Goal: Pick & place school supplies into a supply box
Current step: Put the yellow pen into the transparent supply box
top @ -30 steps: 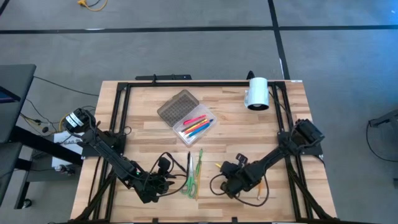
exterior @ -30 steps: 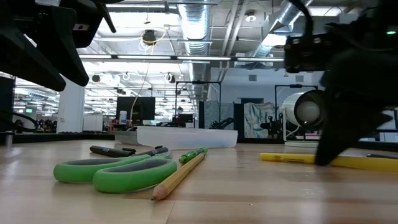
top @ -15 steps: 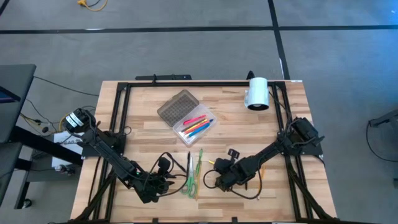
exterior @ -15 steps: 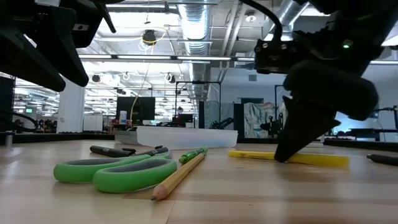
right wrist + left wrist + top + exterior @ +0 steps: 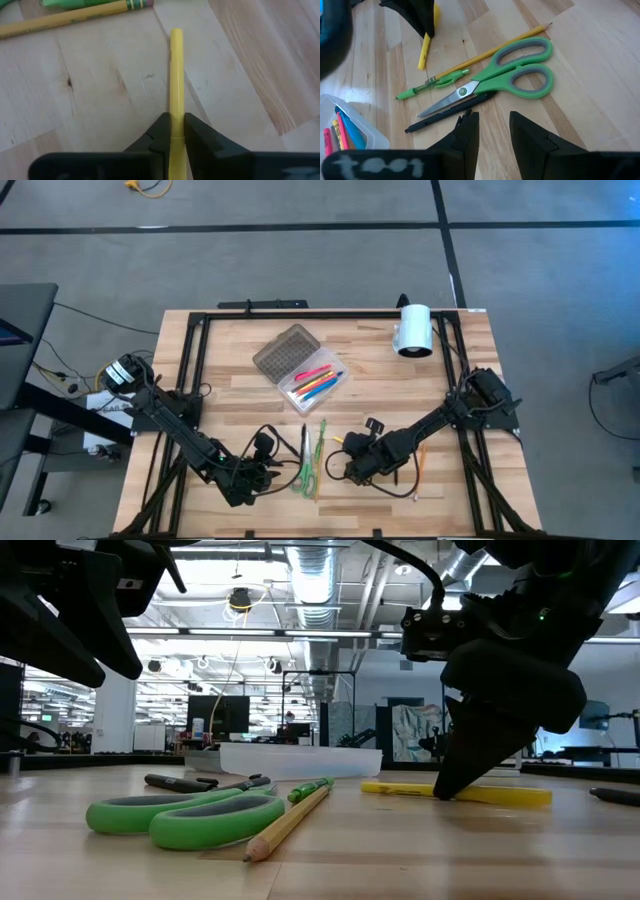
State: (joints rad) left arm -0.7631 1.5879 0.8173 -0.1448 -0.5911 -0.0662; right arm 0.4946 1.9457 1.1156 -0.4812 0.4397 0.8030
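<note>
The clear supply box [image 5: 318, 385] lies open at the table's middle with several coloured pens inside, its grey dotted lid [image 5: 283, 352] folded back. Green-handled scissors [image 5: 515, 70], a pencil [image 5: 490, 52], a green pen [image 5: 432, 85] and a black pen [image 5: 450, 112] lie together near the front edge. My left gripper [image 5: 492, 132] hovers part open just left of them. Right of this group, my right gripper [image 5: 176, 120] is shut on a yellow pen [image 5: 500, 793]. My right gripper pinches the yellow pen's shaft [image 5: 176, 107] between its two fingertips, roughly mid-length. The fingers come steeply from above, one on each long side, and the pen runs on ahead through the gap. The pen lies flat on the table [image 5: 400, 850].
A white cylinder [image 5: 413, 330] lies at the far right. An orange pencil [image 5: 422, 462] and a black pen [image 5: 615, 796] lie on the table to the right of my right gripper. Black frame rails [image 5: 190, 370] border the tabletop.
My right gripper has moved toward the table's left, nearer the scissors, and the yellow pen has slid along the table with it, staying flat.
</note>
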